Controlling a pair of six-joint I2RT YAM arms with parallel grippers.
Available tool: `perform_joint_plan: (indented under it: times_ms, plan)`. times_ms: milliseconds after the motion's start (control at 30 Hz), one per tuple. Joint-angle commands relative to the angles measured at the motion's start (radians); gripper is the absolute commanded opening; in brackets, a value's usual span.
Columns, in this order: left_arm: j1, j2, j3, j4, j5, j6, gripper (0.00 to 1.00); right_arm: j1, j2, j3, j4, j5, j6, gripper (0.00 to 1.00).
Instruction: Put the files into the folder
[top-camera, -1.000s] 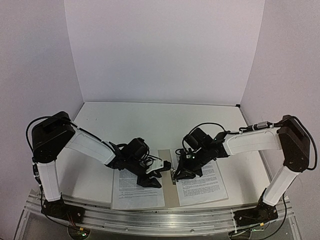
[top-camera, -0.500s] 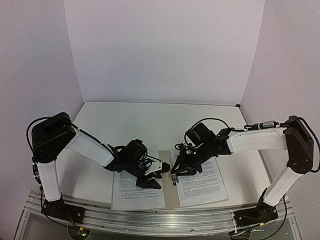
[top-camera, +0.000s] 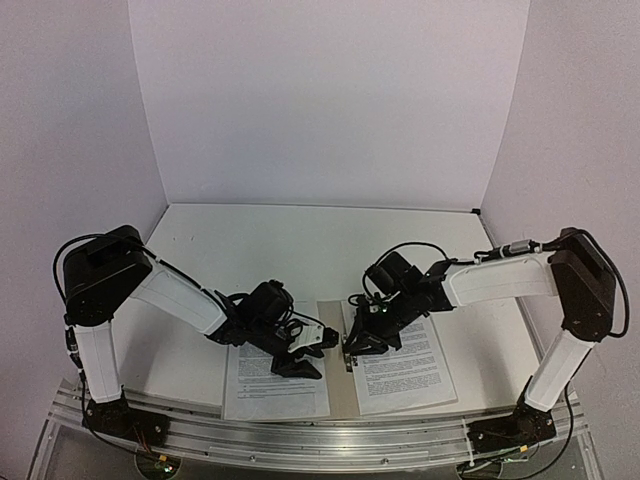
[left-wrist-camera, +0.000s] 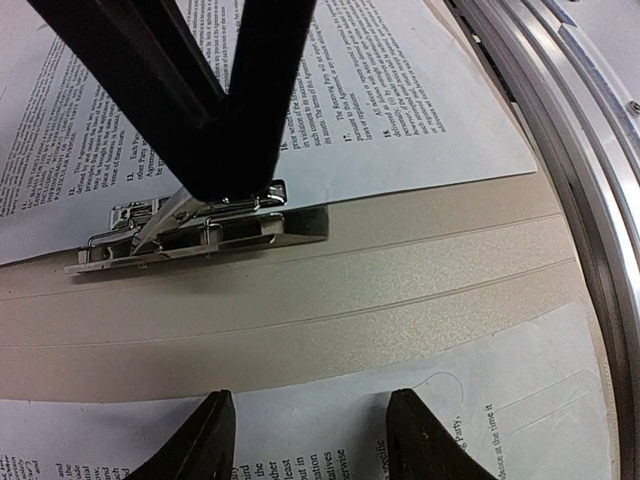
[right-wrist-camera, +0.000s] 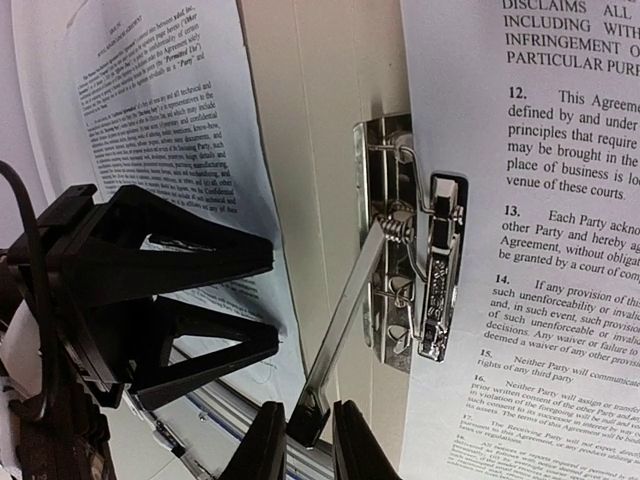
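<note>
work looks about half done to me. the folder (top-camera: 341, 392) lies open and flat at the near edge of the table (top-camera: 300, 250), about in the middle. one sheet rests on each half of it. the right sheet (right-wrist-camera: 520, 200) has its inner edge at the metal clip (right-wrist-camera: 425, 270), and the clip's bar sits on top of that edge. the left sheet (top-camera: 275, 390) lies on the other half, across a bare tan strip from the clip, and does not touch it. so i think what is left is to bring the left sheet over to the clip, push the lever down and shut the folder.

my right gripper (right-wrist-camera: 310, 432) is pinching the tip of the clip's lever (right-wrist-camera: 345, 320). the lever is tilted up off the folder, and its other end joins the clip at the spring. so the clip sits just past my right fingers, one lever away.

my left gripper (left-wrist-camera: 312, 432) is spread wide and holds nothing. it hangs low over the inner edge of the left sheet. i cannot tell if its tips touch the paper. the clip is near it, just across the tan strip. the two grippers are close together but apart.
</note>
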Motion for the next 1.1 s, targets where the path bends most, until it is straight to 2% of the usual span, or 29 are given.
perform_joint_plan:
  times_ms: [0,200,500,733,1067]
  plan:
    - [0.001,0.008,-0.022,-0.034,-0.003,-0.014,0.52,-0.003,0.001,-0.019,0.016,0.002,0.012,0.16]
    - [0.007,0.008,-0.026,-0.027,-0.009,-0.014,0.52,-0.003,-0.008,-0.075,0.016,0.007,0.009,0.00]
    - [0.014,0.017,-0.032,-0.014,-0.009,-0.028,0.52,-0.003,0.028,-0.162,0.082,-0.018,-0.016,0.00]
    - [0.020,0.023,-0.030,-0.020,-0.006,-0.034,0.51,-0.003,0.064,-0.257,0.112,0.016,-0.020,0.00]
    - [0.026,0.025,-0.024,-0.024,-0.006,-0.044,0.51,-0.003,0.113,-0.291,0.130,0.079,-0.011,0.00]
